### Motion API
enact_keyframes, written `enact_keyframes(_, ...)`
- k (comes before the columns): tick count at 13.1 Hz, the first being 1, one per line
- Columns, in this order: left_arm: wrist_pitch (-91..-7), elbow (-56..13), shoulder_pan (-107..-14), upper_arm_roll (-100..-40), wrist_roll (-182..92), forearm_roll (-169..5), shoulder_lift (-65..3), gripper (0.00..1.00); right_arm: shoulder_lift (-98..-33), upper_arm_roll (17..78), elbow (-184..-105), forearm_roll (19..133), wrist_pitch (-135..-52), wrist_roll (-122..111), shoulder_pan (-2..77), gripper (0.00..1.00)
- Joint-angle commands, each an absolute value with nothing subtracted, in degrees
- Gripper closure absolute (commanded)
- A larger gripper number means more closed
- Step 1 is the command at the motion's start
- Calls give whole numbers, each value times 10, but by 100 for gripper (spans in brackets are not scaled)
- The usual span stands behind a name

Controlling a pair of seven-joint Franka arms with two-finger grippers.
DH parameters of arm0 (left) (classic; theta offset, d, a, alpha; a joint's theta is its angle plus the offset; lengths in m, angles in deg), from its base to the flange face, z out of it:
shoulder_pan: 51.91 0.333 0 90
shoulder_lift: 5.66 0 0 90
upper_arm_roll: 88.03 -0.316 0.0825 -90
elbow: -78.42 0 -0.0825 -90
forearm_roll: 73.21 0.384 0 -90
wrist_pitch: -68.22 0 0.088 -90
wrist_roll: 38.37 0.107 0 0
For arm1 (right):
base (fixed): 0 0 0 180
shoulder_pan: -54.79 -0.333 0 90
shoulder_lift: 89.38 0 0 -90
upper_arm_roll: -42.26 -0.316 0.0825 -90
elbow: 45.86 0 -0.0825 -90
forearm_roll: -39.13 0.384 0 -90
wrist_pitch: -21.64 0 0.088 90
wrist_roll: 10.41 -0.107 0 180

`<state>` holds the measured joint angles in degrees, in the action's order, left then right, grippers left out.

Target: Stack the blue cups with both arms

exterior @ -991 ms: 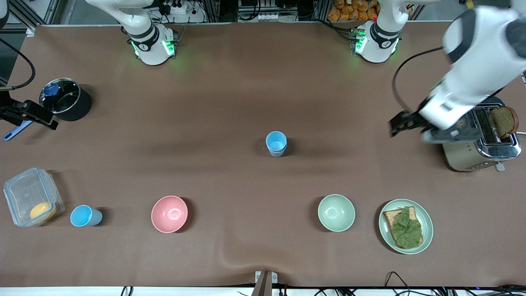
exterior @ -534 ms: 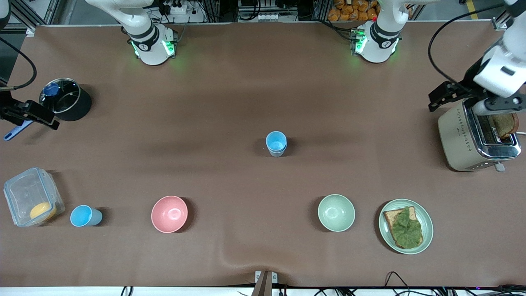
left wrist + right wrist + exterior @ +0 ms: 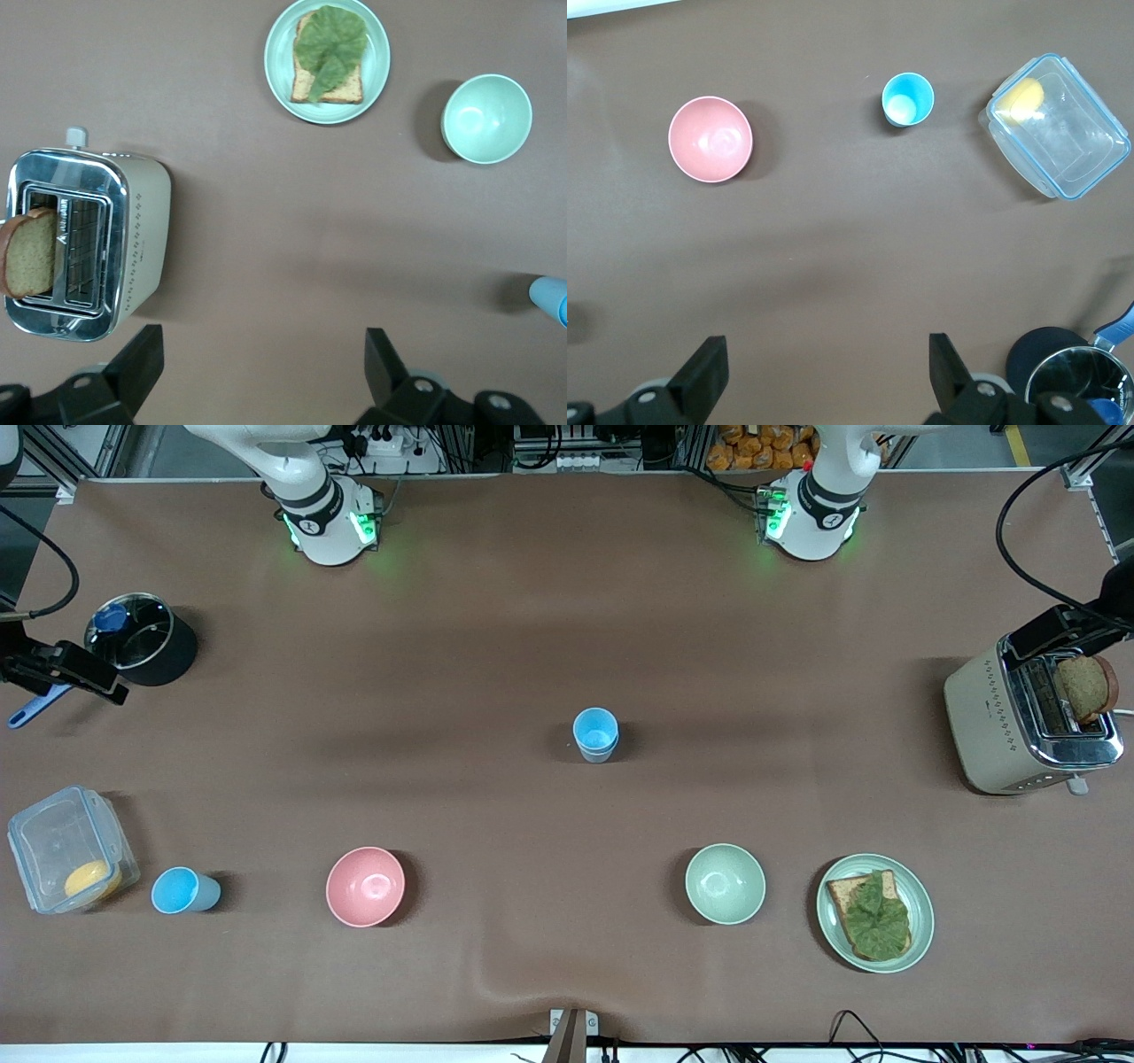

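Observation:
Two blue cups (image 3: 595, 734) stand nested one in the other at the table's middle; a sliver of them shows in the left wrist view (image 3: 551, 300). A third blue cup (image 3: 183, 890) stands alone beside the plastic box, toward the right arm's end; it also shows in the right wrist view (image 3: 907, 99). My left gripper (image 3: 263, 367) is open and empty, up over the toaster (image 3: 1028, 722) at the table's edge (image 3: 1059, 633). My right gripper (image 3: 827, 367) is open and empty, up beside the black pot (image 3: 142, 651) at the other edge (image 3: 66, 671).
A pink bowl (image 3: 365, 886), a pale green bowl (image 3: 725, 883) and a plate with bread and lettuce (image 3: 874, 912) stand along the side nearest the front camera. A clear box with a yellow piece (image 3: 71, 859) is beside the single cup. Bread sticks out of the toaster.
My left arm has swung away from the table's middle, toward the table's edge; most of it is now out of the front view. The right arm and cups have not moved.

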<state>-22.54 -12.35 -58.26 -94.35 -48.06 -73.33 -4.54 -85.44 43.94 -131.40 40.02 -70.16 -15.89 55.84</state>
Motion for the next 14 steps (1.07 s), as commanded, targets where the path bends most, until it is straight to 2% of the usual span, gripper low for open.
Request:
enact_keyframes(1,-209,-104,-596,-930,-488,-735,-56,0,-860,432,-1315,392,-698,-169,565,0)
enact_keyframes(14,-169,-99,-596,-909,-489,-737,-58,0,-859,433,-1317,392,-697,-169,568,0)
